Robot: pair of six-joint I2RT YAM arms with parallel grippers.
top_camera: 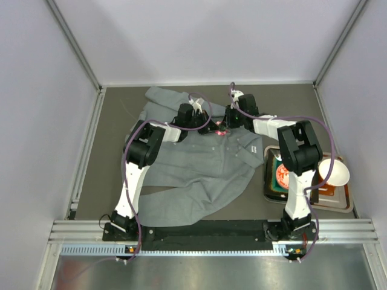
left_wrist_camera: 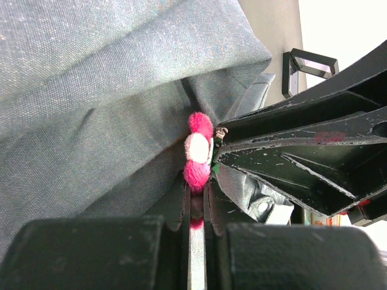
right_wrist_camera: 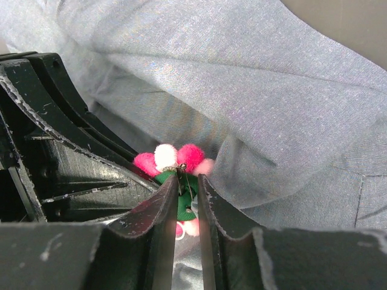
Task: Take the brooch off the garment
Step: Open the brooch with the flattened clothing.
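Grey tabletop (top_camera: pixel 112 151), garment (top_camera: pixel 199 175) spread rumpled; brooch (left_wrist_camera: pixel 198 151) sits on a fold near its upper middle. Left gripper (left_wrist_camera: pixel 196 202) is clamped on a petal, likely as anchor. Fingers of right gripper (right_wrist_camera: pixel 188 187) stand narrowly apart astride the pin backing, bite unclear.

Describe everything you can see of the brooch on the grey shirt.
The brooch is a small fuzzy flower: magenta and pale petals, green backing, thin metal pin. It sits against a fold of the grey garment. The left gripper pinches its lower petal; the right gripper straddles the backing.
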